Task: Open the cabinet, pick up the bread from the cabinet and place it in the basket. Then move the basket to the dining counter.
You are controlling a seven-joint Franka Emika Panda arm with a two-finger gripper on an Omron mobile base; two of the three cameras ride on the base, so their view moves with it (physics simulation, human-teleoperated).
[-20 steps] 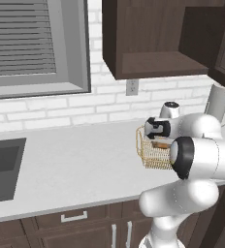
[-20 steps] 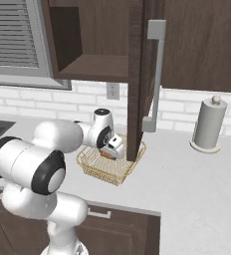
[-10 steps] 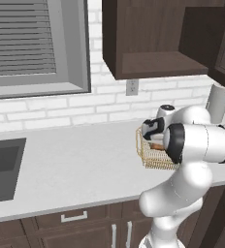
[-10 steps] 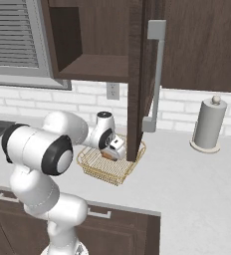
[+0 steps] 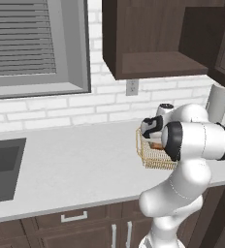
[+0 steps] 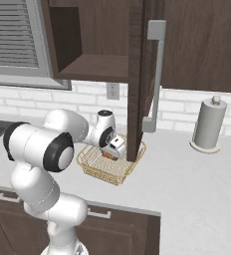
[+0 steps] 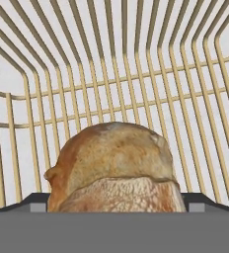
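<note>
My hand (image 6: 116, 147) was down inside the basket (image 6: 95, 167), pinching the bread (image 7: 114, 168) between the two finger tips, whose dark ends showed at either side of the bun near the bottom edge of the hand view. The bread filled the lower centre of that view, golden-brown with a paler cut face toward me, and behind it the tan wires of the basket fanned upward over the light grey surface (image 5: 75, 164). Whether the bun already rested on the mesh I could not tell. In the right base view the basket sat at the centre of the frame, just beside the lower edge of the open cabinet (image 6: 87, 35) door (image 6: 137, 74), whose silver bar handle (image 6: 155, 74) ran down the upper middle. Farther right stood a paper towel roll (image 6: 207, 124) against the brick wall. As I judged it, the cabinet was opened and the bread brought out; what remained was to let go of it, then carry the basket to the dining counter.
</note>
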